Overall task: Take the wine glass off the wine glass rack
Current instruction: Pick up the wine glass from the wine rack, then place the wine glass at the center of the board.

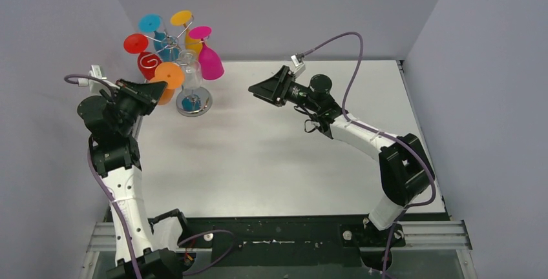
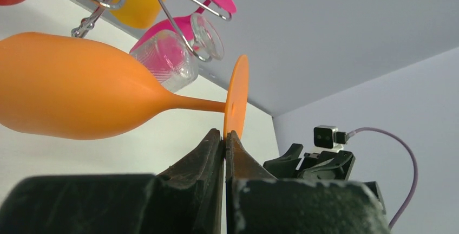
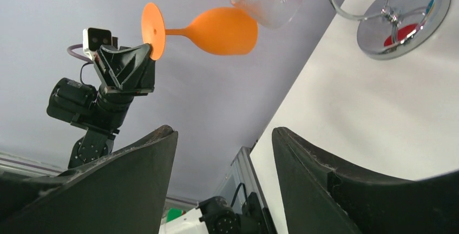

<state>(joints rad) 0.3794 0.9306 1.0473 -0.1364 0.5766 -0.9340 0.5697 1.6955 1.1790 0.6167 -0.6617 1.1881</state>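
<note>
The wine glass rack (image 1: 194, 103) stands at the table's far left: shiny round base, thin stem, curled wire arms (image 2: 162, 6). Its base also shows in the right wrist view (image 3: 403, 17). My left gripper (image 2: 224, 134) is shut on the edge of the round foot of an orange wine glass (image 2: 81, 93). It holds the glass upside down, beside the rack (image 1: 169, 75). No wire shows around the glass's stem. My right gripper (image 3: 224, 131) is open and empty, in the air right of the rack (image 1: 255, 88), facing the orange glass (image 3: 222, 31).
Red (image 1: 137, 44), blue (image 1: 150, 22), yellow (image 1: 181, 17), pink (image 1: 208, 59) and clear (image 1: 189, 66) glasses hang upside down on the rack. Grey walls stand close behind and to the left. The white table (image 1: 271, 156) extends right and forward.
</note>
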